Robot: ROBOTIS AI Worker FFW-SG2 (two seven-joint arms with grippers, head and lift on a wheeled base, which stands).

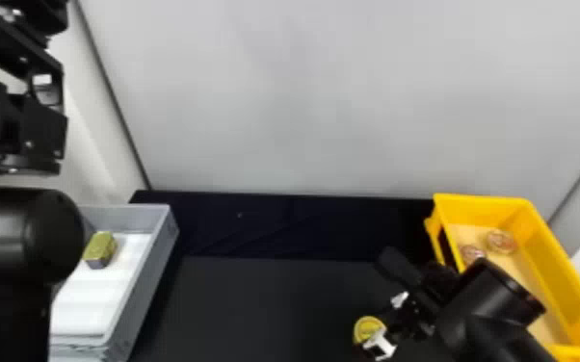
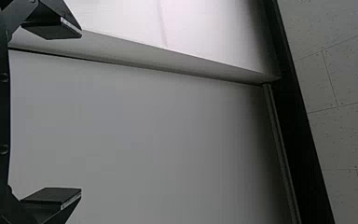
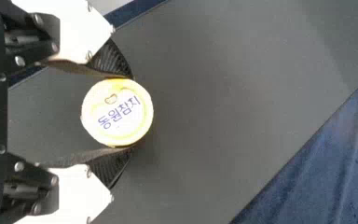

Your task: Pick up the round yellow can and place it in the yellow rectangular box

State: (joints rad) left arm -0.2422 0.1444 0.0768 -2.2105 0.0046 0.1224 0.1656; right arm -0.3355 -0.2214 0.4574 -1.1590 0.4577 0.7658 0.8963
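The right pincer [image 3: 131,113] pinched the round yellow can [image 1: 367,329] between two fingers set on opposite sides of its rim, lid facing up; a grip across the diameter probably suited a level set-down. The can was toward the near edge of the tabletop [image 1: 265,303], right of its middle; whether it had left the surface, I couldn't tell. The yellow rectangular box [image 1: 559,277] stood along the right edge, so its left wall would have to be cleared, and two round tins [image 1: 501,241] at its far end avoided. The right forearm hid part of the box. By the left edge, a grey tray [image 1: 151,272] held a small greenish block [image 1: 100,248]; the left pincer [image 2: 80,112] was raised, spread wide.
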